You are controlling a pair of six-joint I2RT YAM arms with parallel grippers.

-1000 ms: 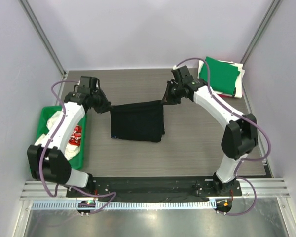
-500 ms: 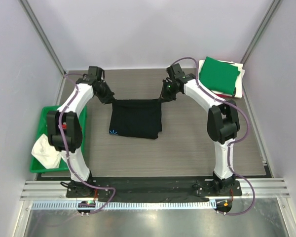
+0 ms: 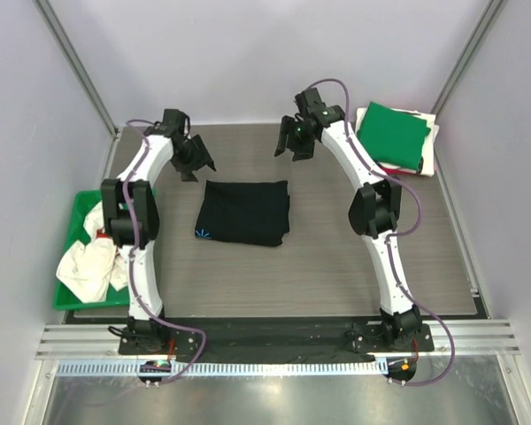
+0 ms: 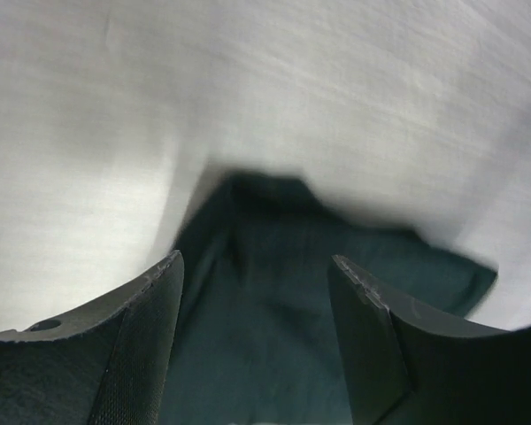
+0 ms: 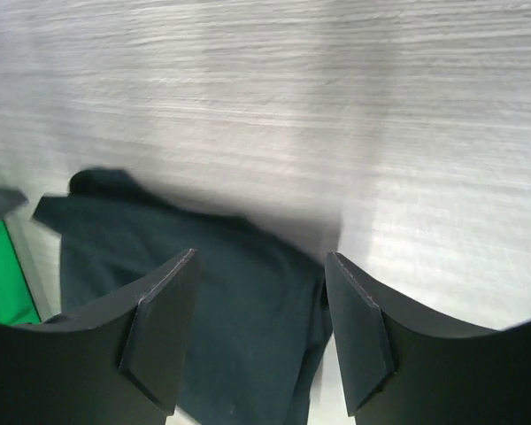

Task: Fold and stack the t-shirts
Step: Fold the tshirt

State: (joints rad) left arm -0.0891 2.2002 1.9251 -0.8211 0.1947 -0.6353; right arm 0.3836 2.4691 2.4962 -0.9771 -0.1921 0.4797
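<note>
Plainly, the left gripper (image 3: 197, 165) stands spread and holds nothing. It hangs just past the far left corner of the black shirt (image 3: 244, 212). The right gripper (image 3: 292, 147) is spread too, empty, off the far right corner. The shirt itself lies folded flat at mid-table (a small pale mark shows at its near left corner). A green shirt (image 3: 391, 133) tops a stack at the far right, with white cloth under it, and white cloth spills from the tray (image 3: 81, 202) at the left.
</note>
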